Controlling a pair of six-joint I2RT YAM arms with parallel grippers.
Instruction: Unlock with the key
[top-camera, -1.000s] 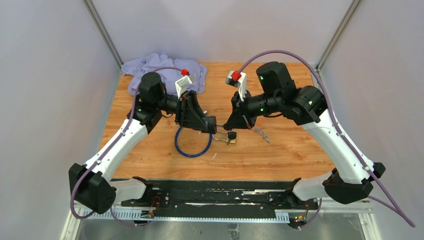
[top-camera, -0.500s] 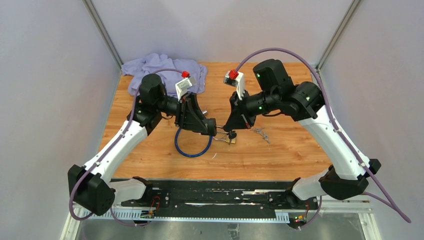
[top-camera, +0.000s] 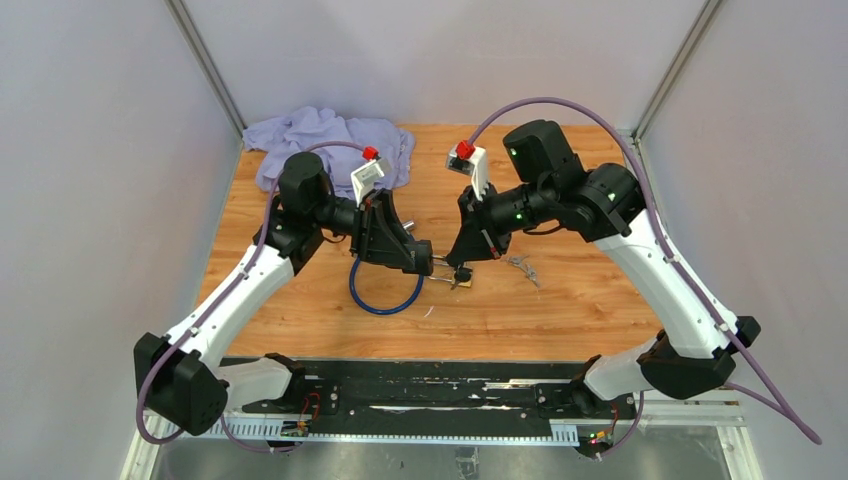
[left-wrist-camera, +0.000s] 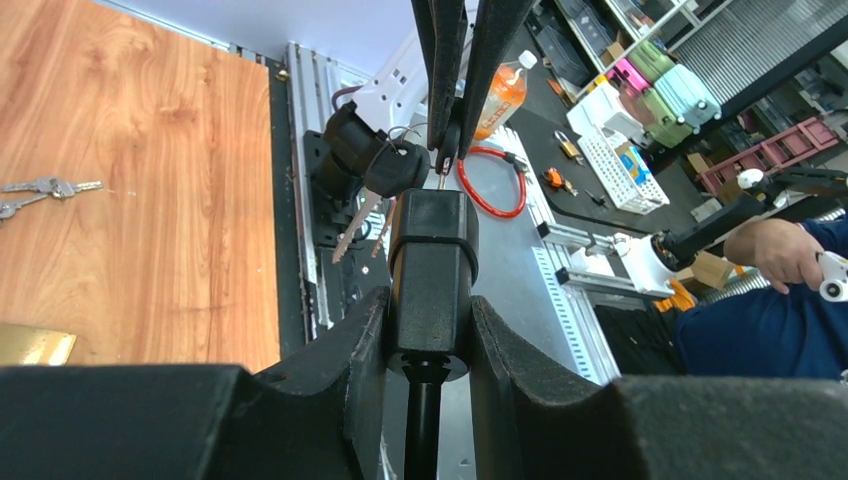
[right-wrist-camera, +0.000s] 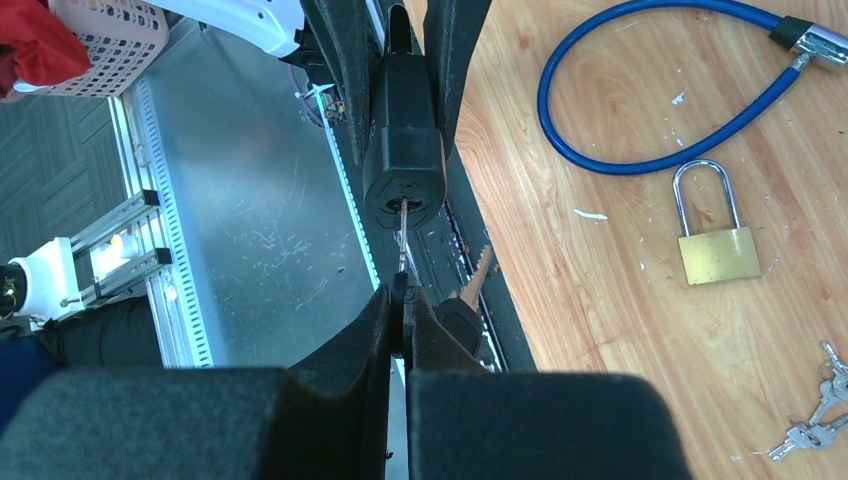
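The left gripper (left-wrist-camera: 428, 312) clamps the black lock (left-wrist-camera: 432, 235), holding it up over the middle of the bench (top-camera: 560, 310) with the keyhole facing the right arm, probably so it cannot twist away. The right gripper (right-wrist-camera: 403, 300) is pinched tight on the key (right-wrist-camera: 402, 232), whose blade sits in that keyhole, seemingly ready to turn.

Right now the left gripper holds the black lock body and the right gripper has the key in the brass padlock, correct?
No: the key sits in the black lock body; the right wrist view shows the brass padlock lying untouched on the table.
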